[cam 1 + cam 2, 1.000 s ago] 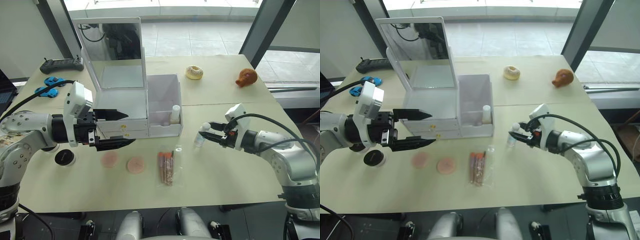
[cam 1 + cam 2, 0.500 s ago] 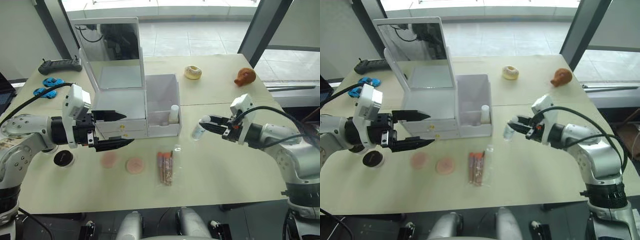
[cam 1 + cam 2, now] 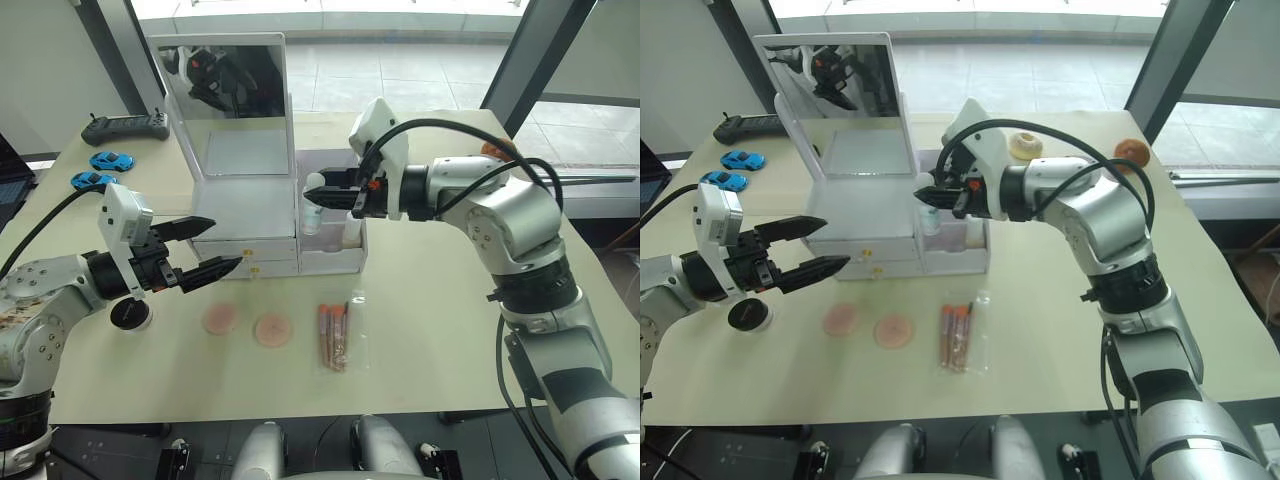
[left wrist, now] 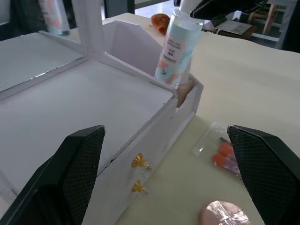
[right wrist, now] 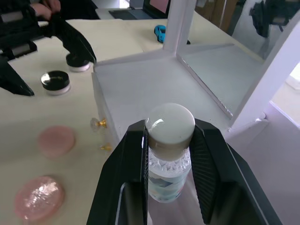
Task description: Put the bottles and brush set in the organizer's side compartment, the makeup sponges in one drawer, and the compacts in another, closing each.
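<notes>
One compact [image 3: 129, 315] sits on the surface under my left gripper [image 3: 215, 248], whose fingers hang spread wide and empty beside the organizer [image 3: 250, 210]. Both makeup sponges [image 3: 220, 319] and the brush set [image 3: 333, 334] still lie in front, drawers shut. My right gripper [image 5: 168, 140] clamps the clear bottle [image 3: 314, 205] over the side compartment [image 3: 340, 170], where the beige bottle [image 3: 351, 228] already stands.

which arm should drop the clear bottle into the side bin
Right. Its gripper already grips the clear bottle by the cap above the side compartment. The left gripper is open beside the drawers, holding nothing.
</notes>
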